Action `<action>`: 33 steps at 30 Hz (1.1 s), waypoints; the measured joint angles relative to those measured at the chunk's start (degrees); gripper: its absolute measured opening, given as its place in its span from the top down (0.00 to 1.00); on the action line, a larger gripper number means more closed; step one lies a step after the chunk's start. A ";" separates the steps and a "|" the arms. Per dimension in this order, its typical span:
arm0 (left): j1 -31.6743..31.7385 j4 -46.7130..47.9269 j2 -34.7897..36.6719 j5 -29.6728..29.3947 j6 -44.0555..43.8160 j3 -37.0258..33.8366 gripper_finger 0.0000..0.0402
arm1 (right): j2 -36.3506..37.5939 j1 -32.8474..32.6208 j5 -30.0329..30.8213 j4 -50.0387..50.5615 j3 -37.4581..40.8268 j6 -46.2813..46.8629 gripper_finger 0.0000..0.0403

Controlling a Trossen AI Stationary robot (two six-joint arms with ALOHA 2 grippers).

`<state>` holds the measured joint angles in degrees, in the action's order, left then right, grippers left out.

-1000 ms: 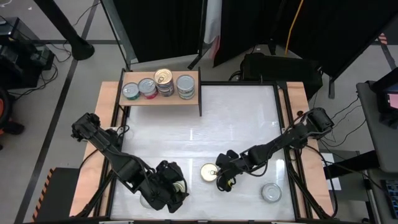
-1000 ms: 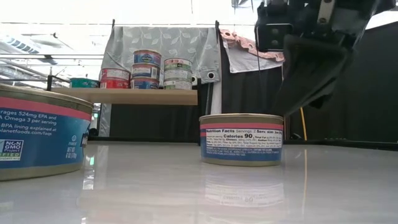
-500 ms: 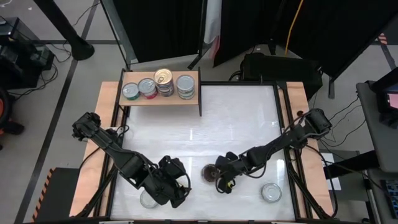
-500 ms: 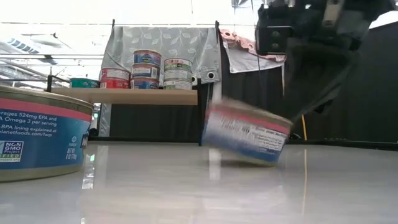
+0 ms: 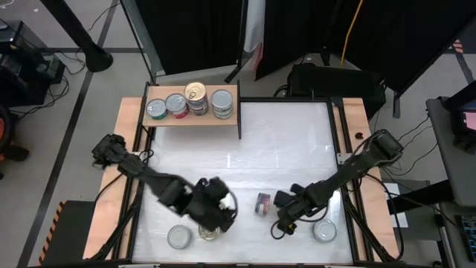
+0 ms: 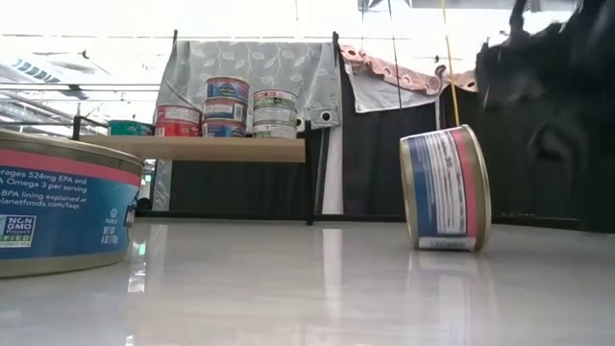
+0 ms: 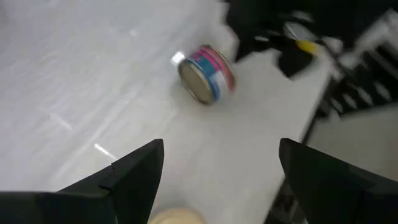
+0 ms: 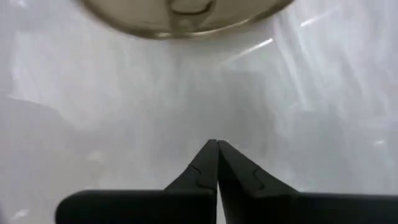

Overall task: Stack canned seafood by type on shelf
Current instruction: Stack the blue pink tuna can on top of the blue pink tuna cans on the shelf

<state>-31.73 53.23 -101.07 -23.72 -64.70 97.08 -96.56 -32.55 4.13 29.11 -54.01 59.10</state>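
The shelf (image 5: 223, 121) at the far left carries several tins (image 5: 186, 104), some stacked (image 6: 227, 104). A blue-and-pink tin (image 5: 262, 204) (image 6: 445, 188) (image 7: 205, 73) stands on its rim on the white table. My right gripper (image 5: 285, 221) (image 8: 216, 152) is shut just to its right and points steeply down at the table, with a gold pull-tab lid (image 8: 183, 12) just beyond its tips. My left gripper (image 5: 214, 222) (image 7: 221, 155) hovers open above another tin (image 5: 210, 234) (image 7: 177, 218). Two more tins (image 5: 178, 237) (image 5: 324, 231) lie flat near the front edge.
A large blue-and-pink tin (image 6: 62, 207) sits close to the low camera at the left. Wooden strips (image 5: 128, 149) (image 5: 364, 141) run along both table sides. The white middle of the table (image 5: 245, 156) lies between the shelf and the arms.
My shut right gripper has tipped the blue-and-pink tin from flat on its base up onto its rim, then drawn away toward the table's right and near edges, tipping more steeply down. The tin has ended up slightly further right. My open left gripper has gone toward the far edge.
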 joint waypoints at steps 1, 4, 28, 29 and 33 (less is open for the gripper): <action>0.96 -0.48 -0.67 -0.22 -2.14 0.00 0.21 | 1.75 -0.38 -0.03 1.39 -0.01 1.62 1.00; 3.91 -0.93 -3.61 -0.44 -11.02 0.00 0.21 | 8.07 -1.00 0.23 6.42 -0.07 7.11 1.00; 17.25 -25.52 -22.81 7.17 -15.92 0.04 0.10 | 34.00 -5.07 10.93 28.22 -0.16 29.89 1.00; 17.40 -25.93 -23.11 7.23 -15.98 0.04 0.10 | 34.03 -5.07 10.94 28.20 -0.16 29.86 1.00; 18.00 -26.32 -23.49 7.19 -15.87 0.04 0.12 | 34.04 -5.07 10.92 28.19 -0.16 28.93 1.00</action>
<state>-13.73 26.90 -124.55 -16.53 -80.58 97.12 -62.52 -37.63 15.05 57.30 -54.17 88.03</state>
